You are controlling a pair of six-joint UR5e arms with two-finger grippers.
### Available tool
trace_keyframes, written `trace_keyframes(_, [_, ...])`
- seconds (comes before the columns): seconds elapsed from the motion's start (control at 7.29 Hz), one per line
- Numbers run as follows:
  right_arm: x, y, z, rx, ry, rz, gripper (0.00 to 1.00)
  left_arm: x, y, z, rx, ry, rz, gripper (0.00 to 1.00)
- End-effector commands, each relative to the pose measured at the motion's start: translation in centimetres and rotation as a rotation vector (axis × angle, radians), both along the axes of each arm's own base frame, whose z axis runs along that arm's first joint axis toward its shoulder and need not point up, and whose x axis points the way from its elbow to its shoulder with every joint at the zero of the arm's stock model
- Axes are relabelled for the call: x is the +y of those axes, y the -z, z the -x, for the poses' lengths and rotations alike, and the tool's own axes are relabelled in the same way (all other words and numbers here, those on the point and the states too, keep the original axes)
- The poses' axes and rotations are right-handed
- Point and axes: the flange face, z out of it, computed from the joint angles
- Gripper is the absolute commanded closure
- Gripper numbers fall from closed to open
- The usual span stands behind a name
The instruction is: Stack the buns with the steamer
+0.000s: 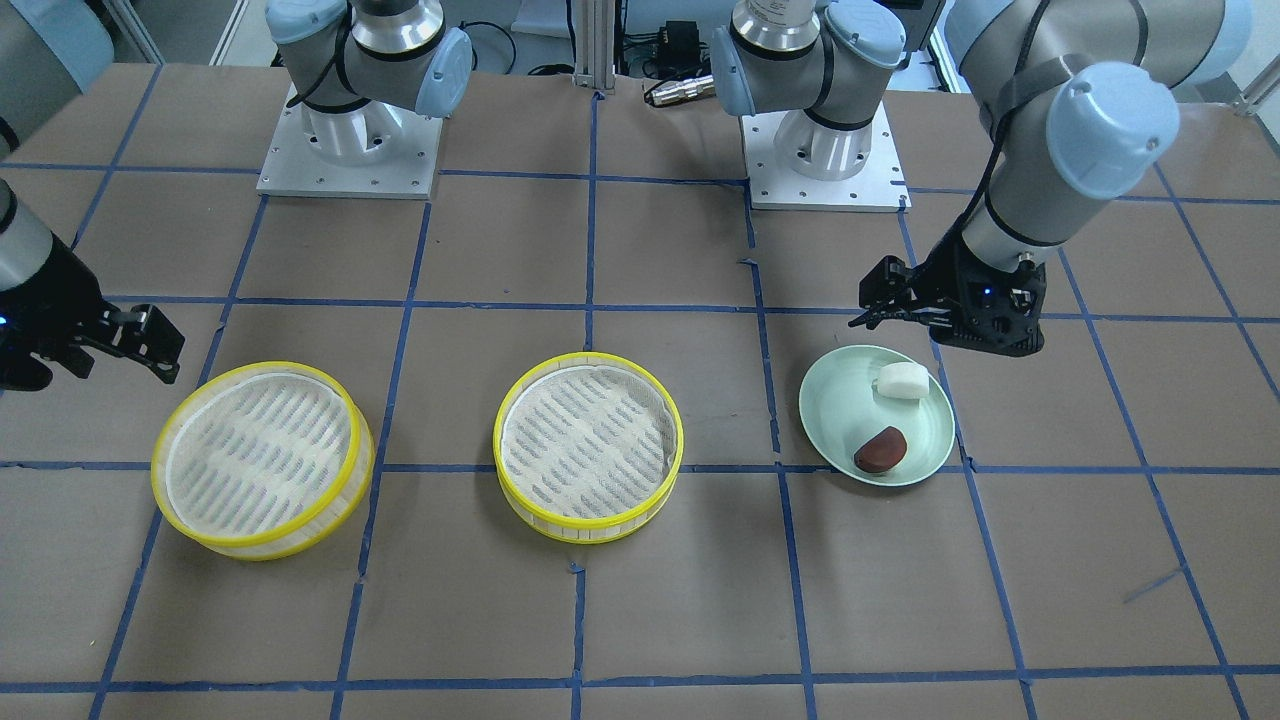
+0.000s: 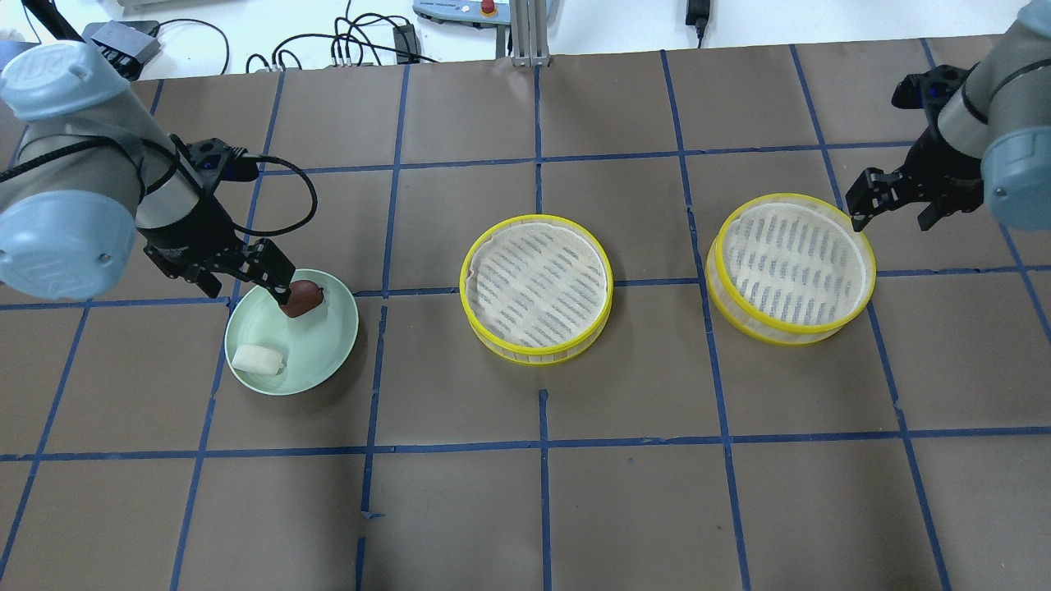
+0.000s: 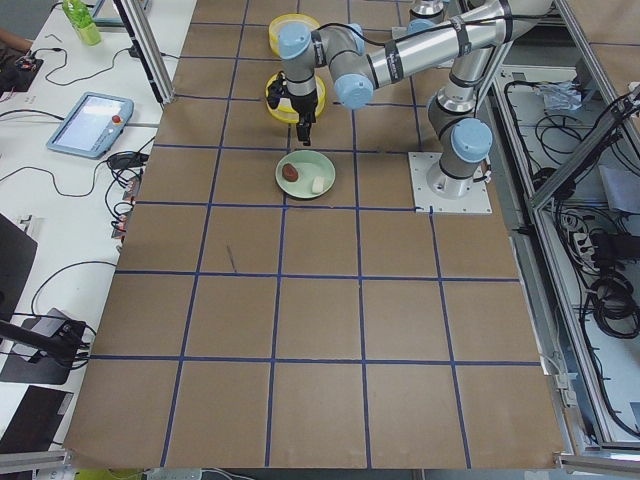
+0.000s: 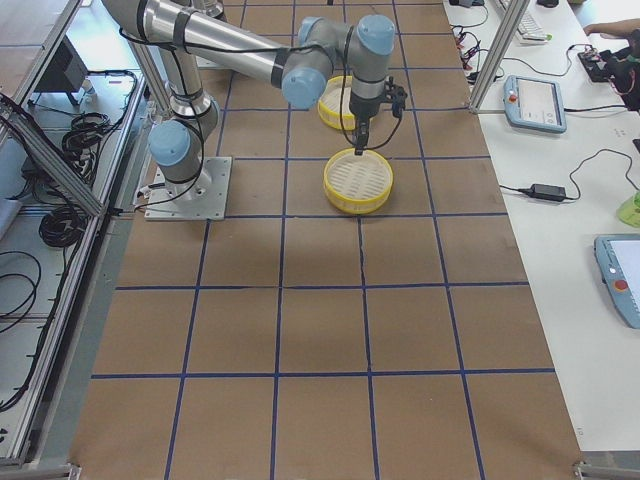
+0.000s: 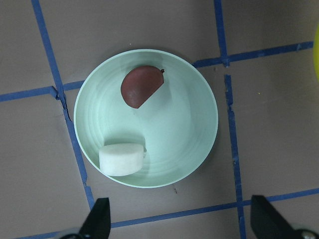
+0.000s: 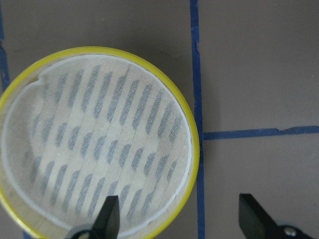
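Observation:
A white stubby bun [image 1: 903, 380] and a dark reddish-brown bun [image 1: 880, 449] lie on a pale green plate [image 1: 830, 400]. Both buns show in the left wrist view, white [image 5: 122, 159] and brown [image 5: 141, 85]. My left gripper [image 2: 244, 283] is open and empty, hovering above the plate's edge [image 2: 328, 361] on my side. Two yellow-rimmed steamer trays with white liners stand empty, one mid-table [image 2: 537, 277] and one to the right [image 2: 791, 267]. My right gripper [image 2: 895, 209] is open and empty, above the far right rim of the right steamer [image 6: 94, 144].
The table is brown paper with a blue tape grid. The two arm bases [image 1: 350, 140] [image 1: 825, 150] stand at the robot side. Cables and a controller [image 2: 369, 41] lie beyond the far edge.

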Motion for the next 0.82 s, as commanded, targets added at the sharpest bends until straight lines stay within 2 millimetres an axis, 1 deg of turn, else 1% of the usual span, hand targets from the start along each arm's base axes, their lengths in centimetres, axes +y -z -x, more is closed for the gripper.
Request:
trace_keyframes(0.0, [-1.1,6.7,1.9,-0.056,-0.013,0.037,0.18,-1.3,5.6,-1.1,-0.046,0.007,-0.054,0.03])
trace_keyframes(0.14, [-1.3,8.4,2.3,-0.067,-0.01,0.021,0.25,-1.8,7.1,-1.5,-0.072,0.013,-0.069,0.03])
trace_keyframes(0.27, [-1.5,9.2,2.4,-0.069,-0.011,0.016,0.46,-1.9,8.0,-1.8,-0.093,0.017,-0.083,0.04])
trace_keyframes(0.41, [-1.5,9.2,2.5,-0.07,-0.011,0.017,0.74,-2.1,9.5,-1.9,-0.094,0.02,-0.111,0.04])
trace_keyframes(0.55, [-1.5,9.3,2.5,-0.07,-0.008,0.015,0.88,-2.2,10.5,-2.7,-0.088,0.006,-0.132,0.06])
trace_keyframes(0.69, [-1.4,9.2,3.0,-0.071,0.003,0.016,0.92,-1.8,11.4,-3.1,-0.082,-0.002,-0.153,0.08])
